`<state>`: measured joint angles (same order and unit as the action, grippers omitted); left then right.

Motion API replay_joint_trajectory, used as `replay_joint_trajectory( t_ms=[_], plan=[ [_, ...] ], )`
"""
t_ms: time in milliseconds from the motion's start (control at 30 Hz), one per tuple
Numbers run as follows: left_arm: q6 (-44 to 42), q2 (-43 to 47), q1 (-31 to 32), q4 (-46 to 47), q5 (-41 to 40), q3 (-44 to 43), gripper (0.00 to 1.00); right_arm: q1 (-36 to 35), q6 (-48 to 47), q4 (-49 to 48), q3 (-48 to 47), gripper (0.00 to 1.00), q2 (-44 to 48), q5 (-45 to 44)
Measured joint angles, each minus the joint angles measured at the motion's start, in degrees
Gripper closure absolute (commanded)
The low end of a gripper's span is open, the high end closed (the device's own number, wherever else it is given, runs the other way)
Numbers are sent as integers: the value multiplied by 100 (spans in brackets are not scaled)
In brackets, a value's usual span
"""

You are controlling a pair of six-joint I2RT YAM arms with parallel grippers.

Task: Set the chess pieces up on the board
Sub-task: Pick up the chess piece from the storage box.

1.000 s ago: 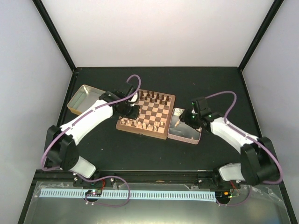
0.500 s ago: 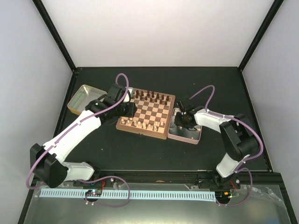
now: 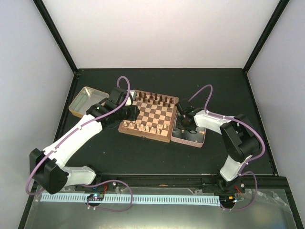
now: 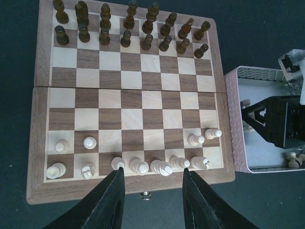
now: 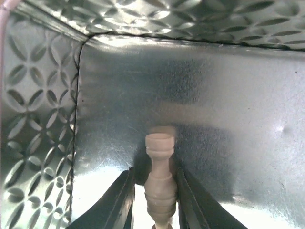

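The board lies at mid-table, dark chessmen filling its far two rows. Several light chess pieces stand on its near two rows, with some squares bare. My left gripper hovers open over the board's near edge, holding nothing. In the top view it sits over the board's left side. My right gripper is down inside the metal tin right of the board. It is partly open around a light chess piece, which points away between the fingers.
A second shallow tin lies left of the board. A few loose light pieces lie in the right tin beside the board. Embossed tin walls stand close on the left and far side of the right gripper.
My right gripper moved left into the tin and set its fingers either side of the light piece. The left arm shifted its pose beside the board's left side, its jaws still open.
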<state>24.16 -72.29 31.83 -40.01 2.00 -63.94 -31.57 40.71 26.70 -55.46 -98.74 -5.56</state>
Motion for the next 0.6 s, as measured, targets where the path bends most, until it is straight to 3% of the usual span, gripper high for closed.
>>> replay_joint_trajectory(
  t_ms=[233,467,600],
  plan=[
    [24,44,0,105,111,57,63,-109,-317,138,-4,94,0,-214],
    [160,201,0,433,389,302,52,-120,-566,-195,249,94,205,-345],
    [282,428,0,876,828,581,44,-120,-940,-660,841,93,1108,-219]
  ],
)
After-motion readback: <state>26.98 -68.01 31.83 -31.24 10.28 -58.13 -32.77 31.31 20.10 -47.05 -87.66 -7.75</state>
